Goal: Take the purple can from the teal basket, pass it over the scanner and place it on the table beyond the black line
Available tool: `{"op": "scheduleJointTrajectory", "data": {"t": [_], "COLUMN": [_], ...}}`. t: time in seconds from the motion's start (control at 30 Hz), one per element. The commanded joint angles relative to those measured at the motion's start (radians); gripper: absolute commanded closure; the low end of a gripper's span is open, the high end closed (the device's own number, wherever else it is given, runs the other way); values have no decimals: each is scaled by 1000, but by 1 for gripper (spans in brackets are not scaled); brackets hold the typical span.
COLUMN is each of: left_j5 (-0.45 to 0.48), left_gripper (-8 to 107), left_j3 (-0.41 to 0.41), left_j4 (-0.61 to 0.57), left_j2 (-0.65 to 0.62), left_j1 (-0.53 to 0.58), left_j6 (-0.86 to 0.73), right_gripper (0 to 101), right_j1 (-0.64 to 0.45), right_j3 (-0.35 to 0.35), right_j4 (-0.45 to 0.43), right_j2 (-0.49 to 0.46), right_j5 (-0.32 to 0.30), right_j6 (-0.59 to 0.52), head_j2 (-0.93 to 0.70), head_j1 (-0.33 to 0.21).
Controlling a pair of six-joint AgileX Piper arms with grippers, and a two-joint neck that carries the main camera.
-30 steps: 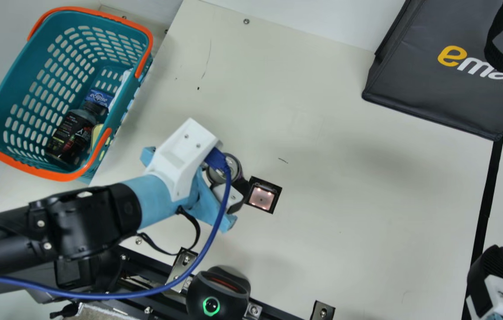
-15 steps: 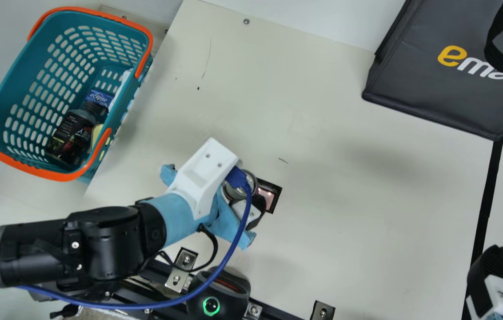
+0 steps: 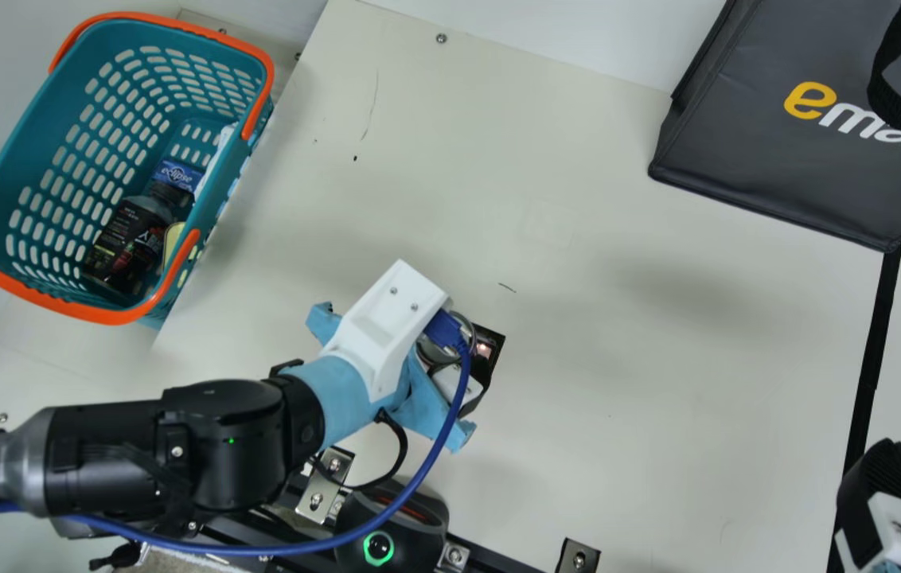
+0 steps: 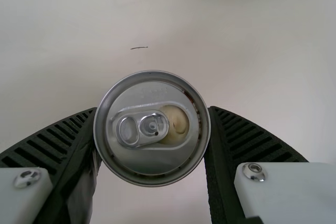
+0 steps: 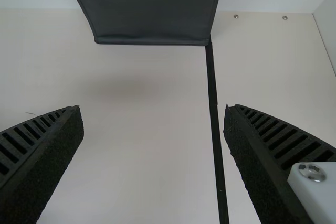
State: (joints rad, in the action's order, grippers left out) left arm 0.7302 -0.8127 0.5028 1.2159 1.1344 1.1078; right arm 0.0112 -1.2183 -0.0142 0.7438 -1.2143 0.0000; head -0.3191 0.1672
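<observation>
I have carried my left gripper [image 3: 450,348] farther from the teal basket [image 3: 44,299] and nearer my own side of the table, with the purple can [image 3: 434,355] travelling in my grasp. The lit scanner [image 3: 485,348], bare to the main view at first and then half hidden, now shows only a sliver of its glow past my can and finger. My forearm [image 3: 220,446] has swung along too, more in the first stretch than in the last, and my blue cable [image 3: 387,509] now crosses over the black device with the green ring [image 3: 378,549].
</observation>
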Motion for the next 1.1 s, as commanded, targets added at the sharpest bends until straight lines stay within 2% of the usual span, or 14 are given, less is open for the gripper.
{"op": "scheduleJointTrajectory", "data": {"t": [0.0,0.47,0.73,1.07], "left_j5": [-6,-42,-58,-62], "left_gripper": [56,9,9,9], "left_j3": [3,19,5,-26], "left_j4": [4,34,-27,-224], "left_j2": [4,27,-16,-122], "left_j1": [1,-1,-24,-129], "left_j6": [5,42,-11,-201], "right_gripper": [6,6,6,6], "right_j1": [0,0,0,0], "right_j3": [0,0,0,0], "right_j4": [0,0,0,0], "right_j2": [0,0,0,0], "right_j5": [0,0,0,0], "right_j6": [0,0,0,0], "head_j2": [-2,-2,-2,-2], "head_j1": [-29,-29,-29,-29]}}
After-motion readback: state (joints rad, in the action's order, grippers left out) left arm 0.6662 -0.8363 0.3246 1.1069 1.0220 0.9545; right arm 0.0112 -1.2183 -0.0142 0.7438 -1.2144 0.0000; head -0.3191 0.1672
